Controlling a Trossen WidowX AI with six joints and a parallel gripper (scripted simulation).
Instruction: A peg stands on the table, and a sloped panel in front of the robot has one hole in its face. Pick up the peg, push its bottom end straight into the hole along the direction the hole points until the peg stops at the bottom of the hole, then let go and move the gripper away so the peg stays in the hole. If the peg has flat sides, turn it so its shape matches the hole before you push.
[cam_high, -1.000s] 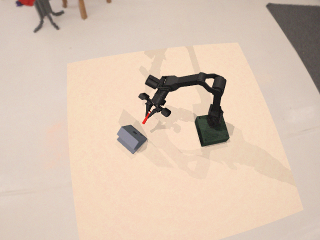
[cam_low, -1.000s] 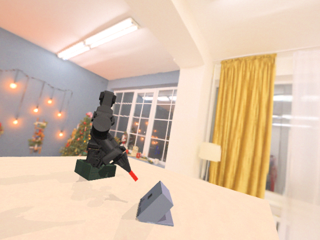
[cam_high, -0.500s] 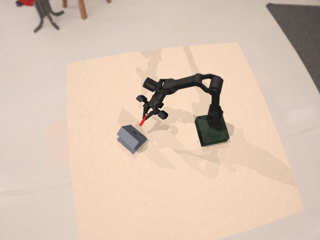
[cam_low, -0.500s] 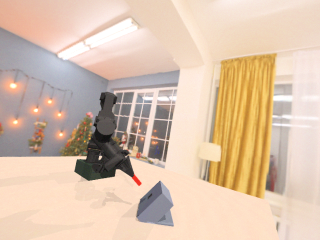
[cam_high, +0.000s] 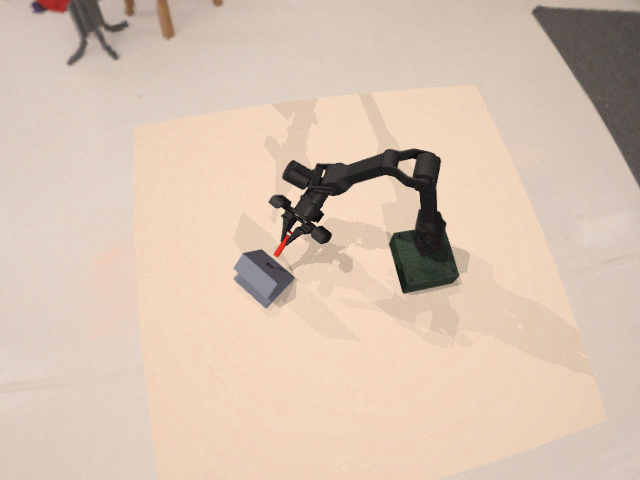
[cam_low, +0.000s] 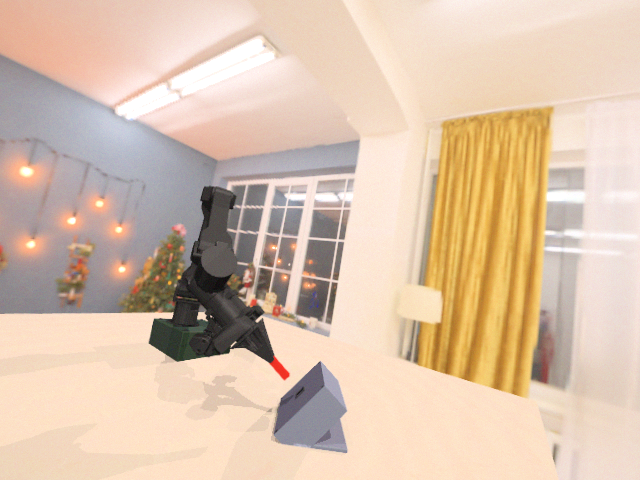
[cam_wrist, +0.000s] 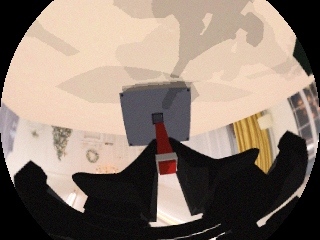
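A red square-sided peg (cam_high: 280, 247) (cam_low: 280, 368) (cam_wrist: 163, 139) is tilted, its free end pointing down toward the panel. My gripper (cam_high: 284, 242) (cam_low: 272, 360) (cam_wrist: 162, 141) is shut on the peg near its upper part; a pale band shows near its top end. The grey-blue sloped panel (cam_high: 279, 279) (cam_low: 312, 391) (cam_wrist: 137, 110) has one dark square hole (cam_high: 269, 265) (cam_low: 299, 392) (cam_wrist: 157, 118) in its face. The top and exterior views show a gap between the peg's free end and the panel. In the wrist view the peg's far end overlaps the hole's lower edge.
The arm's dark green base block (cam_high: 424, 266) (cam_low: 169, 338) stands on the table (cam_high: 361, 403) (cam_low: 413, 434), to the right of the panel in the top view. The arm arches above the table between base and panel. Shadows lie around the panel.
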